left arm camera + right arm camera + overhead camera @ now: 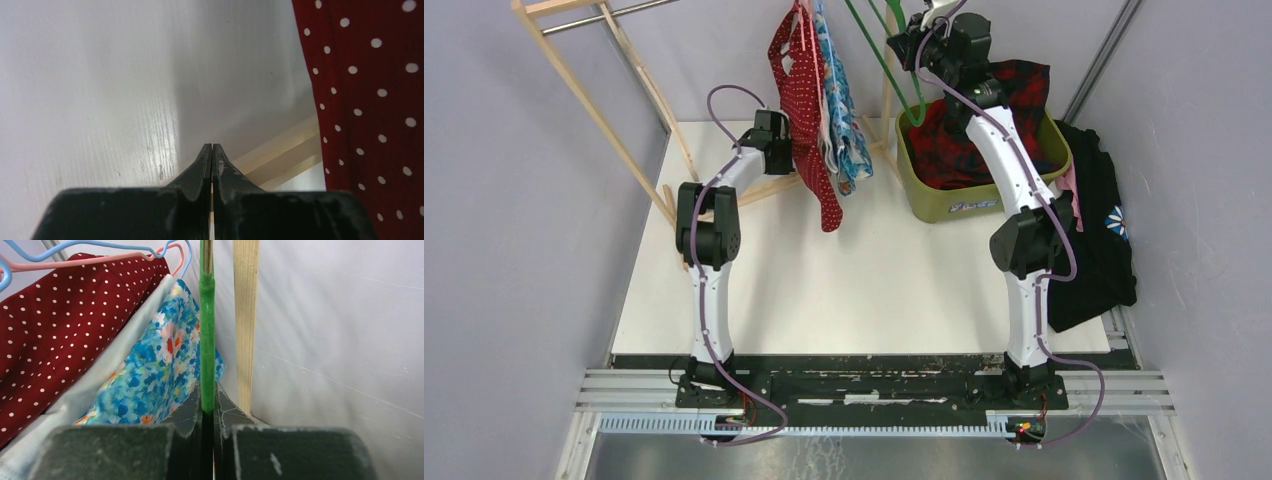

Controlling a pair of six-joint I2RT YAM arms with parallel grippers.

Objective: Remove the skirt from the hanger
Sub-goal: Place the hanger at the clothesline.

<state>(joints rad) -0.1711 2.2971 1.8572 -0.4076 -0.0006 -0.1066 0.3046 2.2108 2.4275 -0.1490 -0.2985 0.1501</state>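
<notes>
A red polka-dot skirt (809, 130) hangs from a pink hanger (100, 260) on the rack, beside a blue floral garment (844, 110) on a blue hanger (30, 251). My left gripper (774, 140) is shut and empty, just left of the red skirt (370, 100); in its wrist view the gripper (212, 147) points at the white table. My right gripper (906, 45) is high at the back, shut on a bare green hanger (889, 70). In the right wrist view the green hanger (207, 315) runs up from the gripper (207, 390), with the red skirt (60, 330) at left.
A wooden rack (594, 110) spans the back; one post (245, 315) stands behind the green hanger. An olive basket (924, 205) at back right holds a red-and-black plaid garment (954, 140). A black garment (1104, 230) drapes over the table's right edge.
</notes>
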